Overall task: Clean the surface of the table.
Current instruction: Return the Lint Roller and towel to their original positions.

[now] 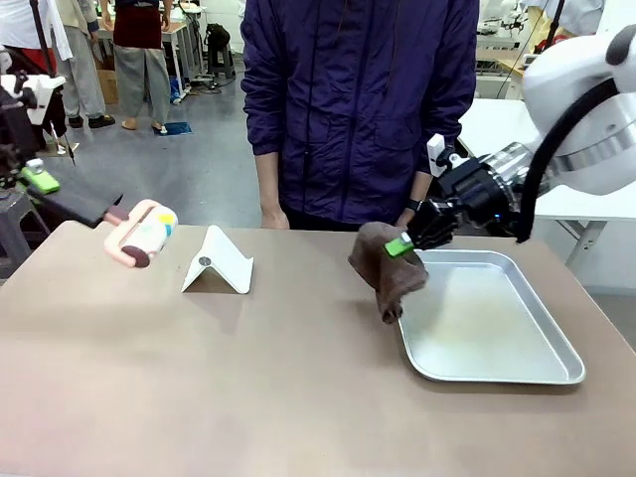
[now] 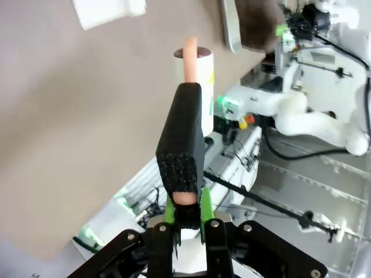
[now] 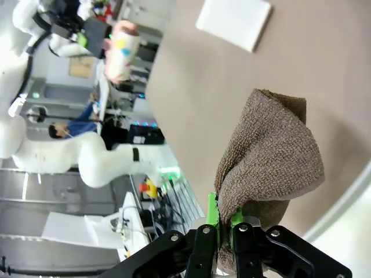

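The brownish table (image 1: 248, 388) spans the front view. My right gripper (image 1: 402, 244) is shut on a brown cloth (image 1: 388, 270), which hangs bunched over the left rim of the silver tray (image 1: 556, 376). In the right wrist view the cloth (image 3: 272, 156) droops from the shut gripper (image 3: 225, 223) above the table (image 3: 191, 116). My left gripper (image 1: 40, 181) at the far left is shut on the black handle of a pink lint roller (image 1: 144, 235), held above the table. The left wrist view shows that gripper (image 2: 186, 209) clamped on the roller (image 2: 194, 63).
A white folded stand (image 1: 219, 263) sits on the table between roller and cloth. A person in a purple jacket (image 1: 358, 99) stands at the far edge, hands down near the table. The tray takes up the right side.
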Action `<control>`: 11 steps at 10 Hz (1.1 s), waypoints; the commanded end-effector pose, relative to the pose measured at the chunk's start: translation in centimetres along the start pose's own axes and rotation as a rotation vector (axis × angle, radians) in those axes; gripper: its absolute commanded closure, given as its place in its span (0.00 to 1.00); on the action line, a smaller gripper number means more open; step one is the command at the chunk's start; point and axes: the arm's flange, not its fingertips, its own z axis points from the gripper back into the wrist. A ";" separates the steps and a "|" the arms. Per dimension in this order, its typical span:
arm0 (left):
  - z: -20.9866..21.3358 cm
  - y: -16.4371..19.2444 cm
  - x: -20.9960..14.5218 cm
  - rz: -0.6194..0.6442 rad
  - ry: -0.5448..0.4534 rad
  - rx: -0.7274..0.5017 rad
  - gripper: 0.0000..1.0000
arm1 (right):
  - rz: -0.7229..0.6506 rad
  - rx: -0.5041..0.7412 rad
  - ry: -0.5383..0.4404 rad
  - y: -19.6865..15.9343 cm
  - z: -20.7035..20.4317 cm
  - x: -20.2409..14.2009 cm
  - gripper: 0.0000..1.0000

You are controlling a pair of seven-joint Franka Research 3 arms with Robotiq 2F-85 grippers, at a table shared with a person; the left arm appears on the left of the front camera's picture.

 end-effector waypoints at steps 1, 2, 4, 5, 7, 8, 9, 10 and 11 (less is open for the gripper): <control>-0.5 -0.1 2.7 0.042 -0.086 0.084 0.82 | -0.027 0.001 -0.133 -0.6 -2.5 1.8 0.92; -1.7 0.0 4.5 0.064 -0.113 0.111 0.82 | -0.008 -0.042 -0.184 -1.5 -3.4 2.1 0.92; -3.4 -1.2 6.9 0.058 -0.107 0.079 0.82 | 0.010 0.005 -0.188 -2.2 -4.2 2.3 0.92; -3.7 -2.2 6.3 -0.055 -0.117 0.004 0.82 | -0.037 -0.014 -0.139 -1.5 -2.8 1.8 0.92; -2.7 -0.1 6.6 0.042 -0.101 0.108 0.82 | -0.037 -0.014 -0.139 -1.5 -2.8 1.8 0.92; -2.7 -0.1 6.6 0.042 -0.101 0.108 0.82 | -0.037 -0.014 -0.139 -1.5 -2.8 1.8 0.92; -2.7 -0.1 6.6 0.042 -0.101 0.108 0.82 | -0.037 -0.014 -0.139 -1.5 -2.8 1.8 0.92; -2.7 -0.1 6.6 0.042 -0.101 0.108 0.82 | -0.037 -0.014 -0.139 -1.5 -2.8 1.8 0.92; -2.7 -0.1 6.6 0.042 -0.101 0.108 0.82 | -0.037 -0.014 -0.139 -1.5 -2.8 1.8 0.92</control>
